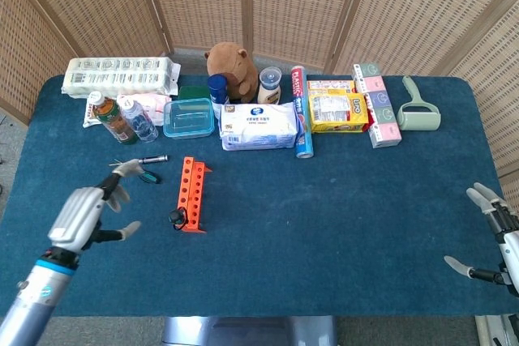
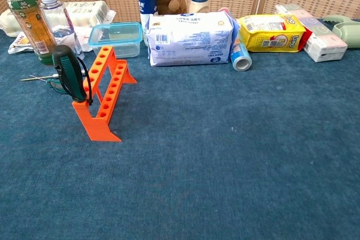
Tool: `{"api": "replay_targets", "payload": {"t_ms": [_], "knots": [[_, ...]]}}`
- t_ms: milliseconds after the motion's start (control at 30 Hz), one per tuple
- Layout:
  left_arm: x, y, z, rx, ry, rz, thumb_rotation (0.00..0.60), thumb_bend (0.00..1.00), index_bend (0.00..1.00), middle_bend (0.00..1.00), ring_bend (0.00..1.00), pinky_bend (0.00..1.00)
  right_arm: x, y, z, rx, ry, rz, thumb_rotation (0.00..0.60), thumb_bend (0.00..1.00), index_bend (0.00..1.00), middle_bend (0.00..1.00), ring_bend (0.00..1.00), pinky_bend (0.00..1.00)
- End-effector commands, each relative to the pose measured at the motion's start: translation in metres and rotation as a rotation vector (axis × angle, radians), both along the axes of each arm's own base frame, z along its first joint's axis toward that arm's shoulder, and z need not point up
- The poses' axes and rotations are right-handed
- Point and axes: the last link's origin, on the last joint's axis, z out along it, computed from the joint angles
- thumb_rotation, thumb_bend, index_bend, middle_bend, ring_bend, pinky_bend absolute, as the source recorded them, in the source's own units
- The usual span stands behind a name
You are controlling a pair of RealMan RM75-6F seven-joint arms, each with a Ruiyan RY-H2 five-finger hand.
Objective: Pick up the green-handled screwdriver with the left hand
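left hand [image 1: 84, 210]: a silver-grey shell is seen over the back, with pale grey fingers and dark gaps at their hinges; shown left of the orange rack [image 1: 188, 194].
left wrist: a blue ring is seen, then a grey tube-shaped forearm.
right hand [image 1: 491, 237]: pale grey fingers with black parts between them are seen far right of the rack.

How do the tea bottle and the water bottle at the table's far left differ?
The tea bottle is taller, holds amber liquid and has a green label; the water bottle is shorter, clear, with a pale label. The tea bottle stands further left. Both are upright, white-capped, close side by side behind the orange rack.
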Motion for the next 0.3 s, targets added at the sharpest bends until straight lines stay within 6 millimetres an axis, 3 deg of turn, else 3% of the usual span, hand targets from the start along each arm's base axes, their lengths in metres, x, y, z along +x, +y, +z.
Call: {"api": "replay_targets", "payload": {"t_ms": [33, 100, 167, 300], "knots": [[-0.051, -0.023, 0.008, 0.131, 0.157, -0.012, 0.6, 0.13, 0.0, 0.0, 0.32, 0.39, 0.0, -0.001, 0.0, -0.001, 0.002, -0.003, 0.6, 0.0, 0.0, 0.03, 0.0, 0.0], [-0.065, -0.029, 0.007, 0.156, 0.186, -0.007, 0.6, 0.12, 0.0, 0.0, 0.11, 0.31, 0.0, -0.001, 0.0, -0.002, 0.004, -0.003, 0.6, 0.0, 0.0, 0.03, 0.0, 0.0], [-0.079, -0.035, 0.005, 0.152, 0.207, 0.012, 0.6, 0.11, 0.0, 0.0, 0.0, 0.27, 0.0, 0.0, 0.0, -0.003, 0.006, -0.003, 0.6, 0.0, 0.0, 0.03, 0.0, 0.0], [-0.105, -0.046, 0.003, 0.177, 0.22, 0.059, 0.6, 0.11, 0.0, 0.0, 0.0, 0.24, 0.0, 0.001, -0.001, -0.003, 0.01, -0.003, 0.6, 0.0, 0.0, 0.03, 0.0, 0.0]]}}
